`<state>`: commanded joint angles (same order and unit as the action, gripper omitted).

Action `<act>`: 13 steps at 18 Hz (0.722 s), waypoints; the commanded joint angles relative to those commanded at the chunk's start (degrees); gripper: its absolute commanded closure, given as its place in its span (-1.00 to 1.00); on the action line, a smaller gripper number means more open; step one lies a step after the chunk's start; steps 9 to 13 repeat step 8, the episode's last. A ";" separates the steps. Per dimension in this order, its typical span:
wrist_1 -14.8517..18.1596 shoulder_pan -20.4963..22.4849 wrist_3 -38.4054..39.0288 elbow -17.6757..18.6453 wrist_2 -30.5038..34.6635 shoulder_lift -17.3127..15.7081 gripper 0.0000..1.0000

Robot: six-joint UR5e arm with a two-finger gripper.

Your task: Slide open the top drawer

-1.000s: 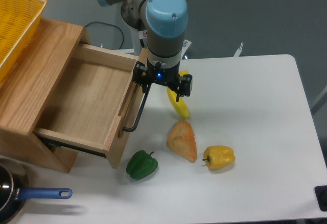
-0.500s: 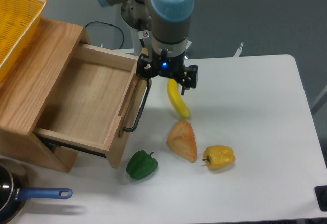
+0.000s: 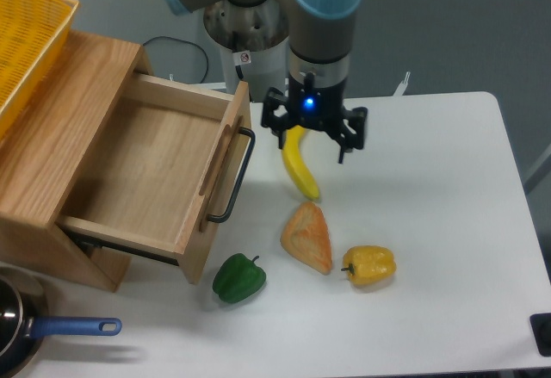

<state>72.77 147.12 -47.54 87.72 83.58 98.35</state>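
Observation:
The top drawer [image 3: 142, 171] of light oak stands pulled far out of the wooden cabinet [image 3: 65, 111], and its shallow box is empty. The long black bar handle [image 3: 234, 176] runs along the front panel, facing the table. My gripper [image 3: 312, 147] hangs to the right of the handle, apart from it and above the banana [image 3: 303, 174]. Its jaws are spread wide and open, with nothing between them. One fingertip [image 3: 281, 141] points down on the handle side.
A bread wedge [image 3: 307, 237], a yellow pepper [image 3: 370, 264] and a green pepper [image 3: 238, 277] lie in front of the drawer. A yellow mesh basket [image 3: 21, 38] rests on the cabinet. A pan with a blue handle [image 3: 73, 327] sits at the bottom left.
My gripper has let go of the handle and moved right, away from the drawer front, over the banana. The drawer has stayed pulled out.

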 joint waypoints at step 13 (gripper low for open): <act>0.09 6.07 -2.82 0.18 0.35 4.30 -1.00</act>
